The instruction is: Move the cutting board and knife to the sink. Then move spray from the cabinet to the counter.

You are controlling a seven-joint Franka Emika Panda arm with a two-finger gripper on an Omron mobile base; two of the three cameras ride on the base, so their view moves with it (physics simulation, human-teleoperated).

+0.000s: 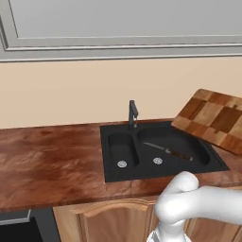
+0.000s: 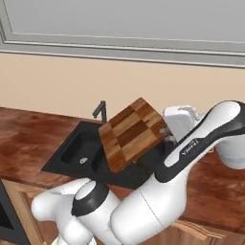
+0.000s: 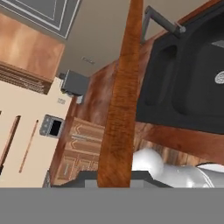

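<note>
The checkered wooden cutting board (image 2: 134,134) hangs tilted in the air over the right part of the black sink (image 1: 142,176). My gripper (image 2: 166,135) is shut on the board's right edge. The left base view shows the board (image 1: 212,118) at the far right above the sink's rim, and the hand view shows it edge-on (image 3: 120,100) running up from the fingers. The knife (image 1: 168,151) lies flat on the bottom of the larger basin, silver blade to the left and dark handle to the right. The spray is out of view.
The reddish-brown counter (image 1: 47,160) stretches left of the sink. A slim dark faucet (image 1: 133,113) stands at the sink's back edge. A grey wall cabinet (image 1: 123,23) with shut doors hangs above. Wooden base cabinets (image 1: 108,220) sit below the counter.
</note>
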